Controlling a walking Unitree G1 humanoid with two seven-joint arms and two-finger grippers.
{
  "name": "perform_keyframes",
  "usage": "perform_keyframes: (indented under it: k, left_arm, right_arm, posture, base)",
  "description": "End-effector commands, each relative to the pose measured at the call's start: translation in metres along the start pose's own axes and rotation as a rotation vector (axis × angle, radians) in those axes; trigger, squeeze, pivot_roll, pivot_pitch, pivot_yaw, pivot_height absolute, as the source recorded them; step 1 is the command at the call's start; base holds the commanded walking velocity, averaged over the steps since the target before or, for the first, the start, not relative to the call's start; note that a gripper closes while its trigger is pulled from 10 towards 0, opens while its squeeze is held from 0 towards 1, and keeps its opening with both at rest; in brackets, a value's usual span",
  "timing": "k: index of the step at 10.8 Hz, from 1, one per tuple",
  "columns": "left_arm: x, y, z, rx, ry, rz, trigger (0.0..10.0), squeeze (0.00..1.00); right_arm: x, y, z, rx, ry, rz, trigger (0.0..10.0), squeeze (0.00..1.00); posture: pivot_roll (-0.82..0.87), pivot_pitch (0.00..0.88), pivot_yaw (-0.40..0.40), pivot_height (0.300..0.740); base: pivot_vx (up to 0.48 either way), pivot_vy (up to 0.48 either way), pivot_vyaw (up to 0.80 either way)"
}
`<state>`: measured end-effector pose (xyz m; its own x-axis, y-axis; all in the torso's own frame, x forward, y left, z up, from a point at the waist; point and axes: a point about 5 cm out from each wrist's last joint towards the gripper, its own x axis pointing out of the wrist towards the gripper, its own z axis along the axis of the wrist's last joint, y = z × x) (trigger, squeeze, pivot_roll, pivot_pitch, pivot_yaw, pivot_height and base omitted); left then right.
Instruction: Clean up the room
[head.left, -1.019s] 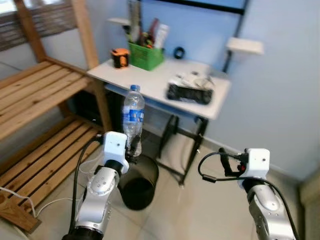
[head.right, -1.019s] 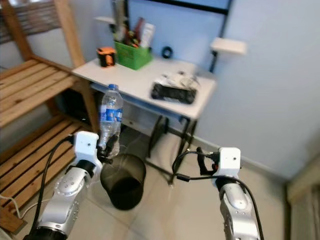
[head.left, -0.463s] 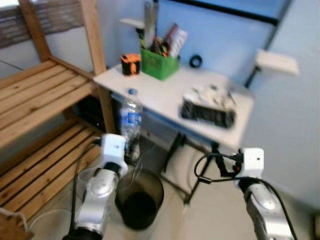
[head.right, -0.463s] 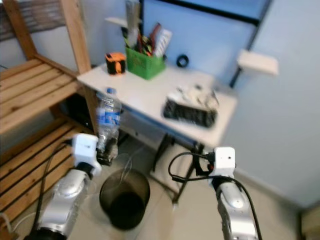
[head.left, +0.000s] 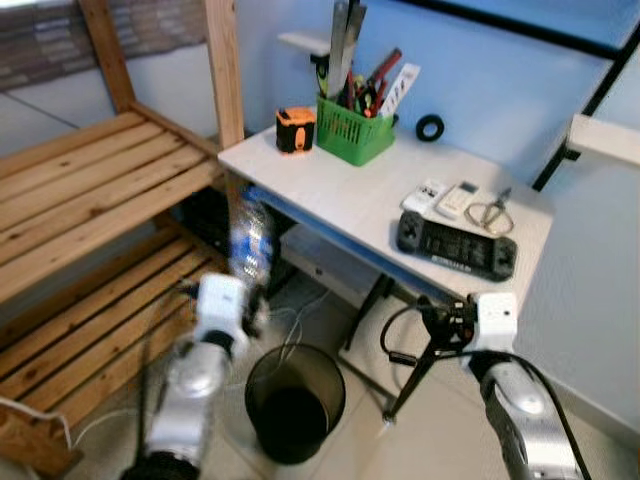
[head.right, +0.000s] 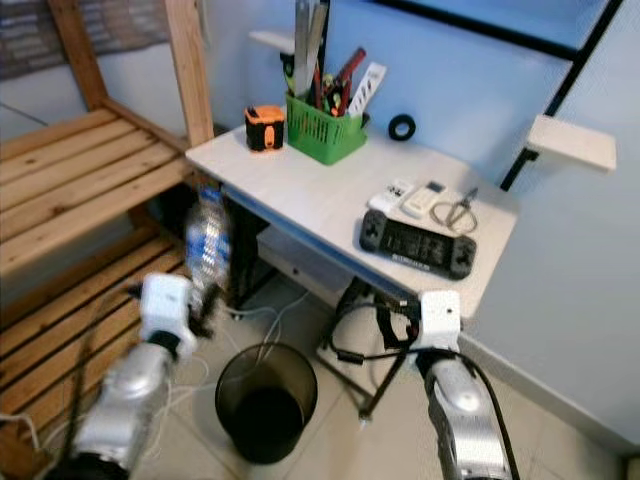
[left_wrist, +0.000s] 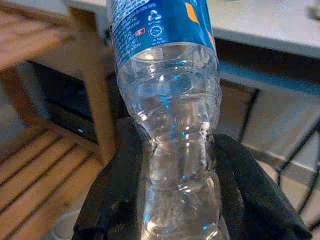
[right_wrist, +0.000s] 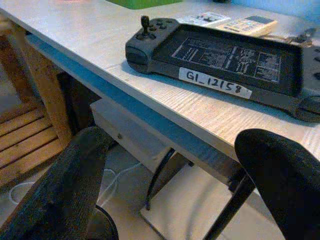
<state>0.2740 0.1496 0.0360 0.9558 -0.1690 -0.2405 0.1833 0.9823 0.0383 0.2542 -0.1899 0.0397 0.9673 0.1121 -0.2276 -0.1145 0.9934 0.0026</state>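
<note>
- Wooden rack (head.left: 90, 200): stands to the robot's left of the bench.
- Bench (head.left: 340, 190): white top, carrying a green basket (head.left: 355, 130) of tools and a black controller (head.left: 458, 245).
- Bin (head.left: 295, 400): black, on the floor below the bench's front edge.
- Bottle (left_wrist: 167, 95): clear plastic, upright, blurred, just left of and above the bin.
- Left pincer (left_wrist: 175, 200): clamped on the bottle's lower body.
- Right pincer (right_wrist: 185, 190): fingers spread wide, holding nothing, before the bench edge.

Head stereo downward, wrists close-up

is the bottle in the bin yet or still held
Still held: the left claw pinches the bottle, upright, above and beside the black bin.
</note>
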Motion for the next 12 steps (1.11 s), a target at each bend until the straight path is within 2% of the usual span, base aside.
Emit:
perform_keyframes:
  k: [1, 2, 3, 4, 5, 7, 8, 9, 10, 11, 12]
  left_arm:
    - [0.007, -0.005, 0.003, 0.019, -0.011, -0.04, 10.0, 0.0]
    - [0.011, -0.009, -0.006, 0.048, 0.035, -0.068, 10.0, 0.0]
    - [0.014, 0.0, -0.022, 0.07, 0.118, 0.002, 10.0, 0.0]
    - [0.014, 0.001, -0.038, 0.117, 0.208, 0.041, 10.0, 0.0]
    - [0.014, -0.002, -0.048, 0.124, 0.282, 0.053, 10.0, 0.0]
    - [0.014, -0.004, -0.056, 0.143, 0.339, 0.058, 10.0, 0.0]
    - [0.012, -0.002, -0.062, 0.178, 0.384, 0.069, 10.0, 0.0]
    - [0.011, 0.0, -0.065, 0.202, 0.407, 0.067, 10.0, 0.0]
    - [0.009, 0.0, -0.068, 0.19, 0.436, 0.052, 10.0, 0.0]
    - [0.009, -0.004, -0.07, 0.142, 0.444, 0.033, 10.0, 0.0]
    - [0.009, -0.009, -0.071, 0.153, 0.454, 0.012, 10.0, 0.0]
  right_arm:
    - [-0.001, -0.003, 0.002, -0.015, 0.002, -0.002, 10.0, 0.0]
    - [-0.001, -0.002, 0.002, -0.025, 0.008, 0.017, 10.0, 0.0]
    - [-0.004, -0.003, 0.004, -0.042, 0.018, 0.058, 10.0, 0.0]
    - [-0.007, -0.008, 0.004, -0.062, 0.057, 0.09, 10.0, 0.0]
    - [-0.012, -0.011, -0.003, -0.071, 0.12, 0.148, 10.0, 0.0]
    - [-0.017, -0.006, -0.007, -0.071, 0.148, 0.202, 10.0, 0.0]
    - [-0.025, 0.001, -0.009, -0.058, 0.166, 0.234, 10.0, 0.0]
    - [-0.031, 0.001, -0.011, -0.053, 0.179, 0.233, 10.0, 0.0]
    - [-0.037, -0.001, -0.013, -0.049, 0.192, 0.24, 10.0, 0.0]
    - [-0.043, -0.003, -0.012, -0.039, 0.206, 0.264, 10.0, 0.0]
    - [-0.05, -0.005, -0.012, -0.03, 0.226, 0.284, 10.0, 0.0]
  posture:
    - [-0.04, 0.0, -0.071, 0.74]
    - [-0.05, 0.0, -0.078, 0.74]
    - [-0.08, 0.0, -0.098, 0.74]
    - [-0.1, 0.018, -0.137, 0.74]
    - [-0.12, 0.029, -0.159, 0.74]
    - [-0.15, 0.038, -0.158, 0.74]
    - [-0.18, 0.055, -0.15, 0.74]
    - [-0.19, 0.069, -0.145, 0.74]
    - [-0.21, 0.077, -0.143, 0.74]
    - [-0.23, 0.085, -0.14, 0.74]
    - [-0.25, 0.089, -0.134, 0.74]
  base:
    - [0.0, 0.0, 0.0]
    - [0.0, 0.0, 0.0]
    - [0.0, 0.0, 0.0]
    - [0.0, 0.0, 0.0]
    - [0.0, 0.0, 0.0]
    - [0.0, 0.0, 0.0]
    - [0.0, 0.0, 0.0]
    - [0.0, 0.0, 0.0]
    - [0.0, 0.0, 0.0]
    - [0.0, 0.0, 0.0]
    - [0.0, 0.0, 0.0]
